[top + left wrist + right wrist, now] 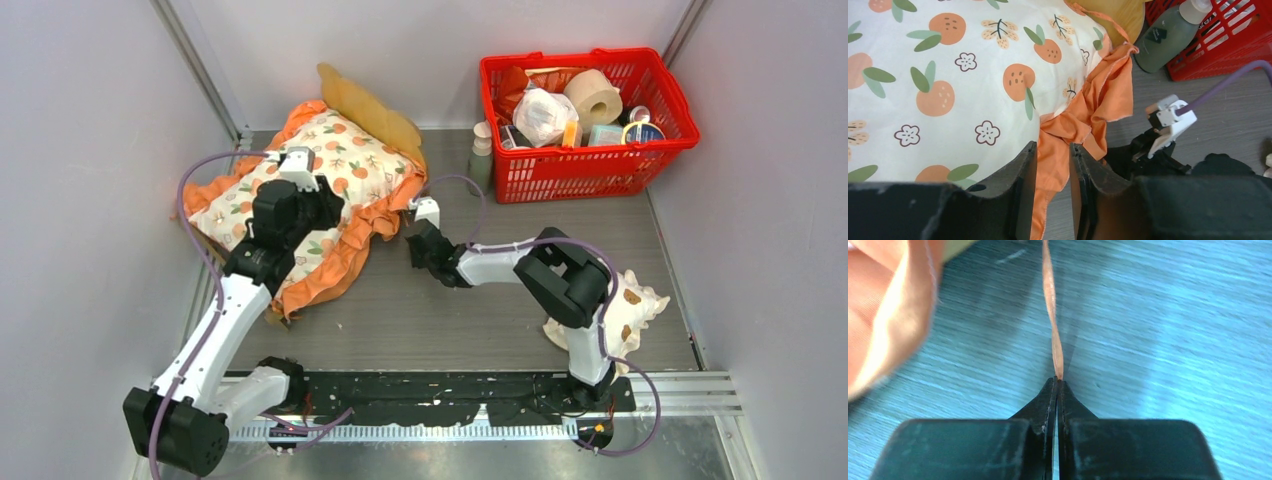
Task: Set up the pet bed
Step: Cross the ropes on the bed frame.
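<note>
Near the worktop's middle, the right claw is pressed together on the orange ruffle, a pinch that only its own wrist view shows. The left claw hovers part open above the cushion, holding nothing. Likely step: seating the cushion on the pet bed, mostly buried beneath it. Next, the left claw moves, still empty, towards the cushion's far right corner.
</note>
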